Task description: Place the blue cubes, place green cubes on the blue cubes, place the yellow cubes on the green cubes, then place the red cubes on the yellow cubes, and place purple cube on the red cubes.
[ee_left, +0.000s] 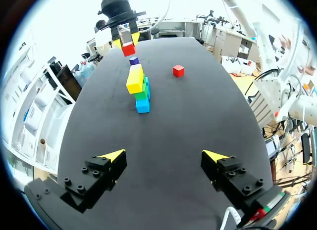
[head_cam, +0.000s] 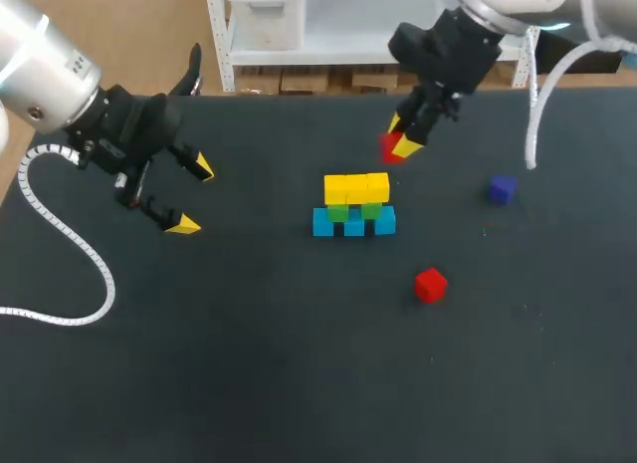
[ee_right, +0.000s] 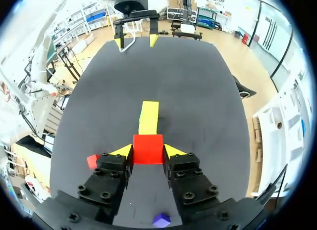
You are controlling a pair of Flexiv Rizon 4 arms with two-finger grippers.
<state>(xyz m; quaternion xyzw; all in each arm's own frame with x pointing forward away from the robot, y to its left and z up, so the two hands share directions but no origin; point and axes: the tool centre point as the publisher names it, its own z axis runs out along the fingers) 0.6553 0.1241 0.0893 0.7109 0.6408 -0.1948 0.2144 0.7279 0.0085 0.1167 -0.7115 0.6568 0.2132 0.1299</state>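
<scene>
Beyond the far right end of the stack [head_cam: 353,221], a red cube [ee_right: 147,149] is gripped between the fingers of the right gripper [head_cam: 402,136], the yellow row [ee_right: 148,117] being stretched lengthwise straight ahead of it, while the left gripper [head_cam: 194,195] is spread wide, well apart.

Our left gripper [head_cam: 194,195] hovers out at the left, fingers spread wide; our right gripper [head_cam: 402,137], angled down from the far corner, clamps a red cube [ee_right: 147,149].
</scene>
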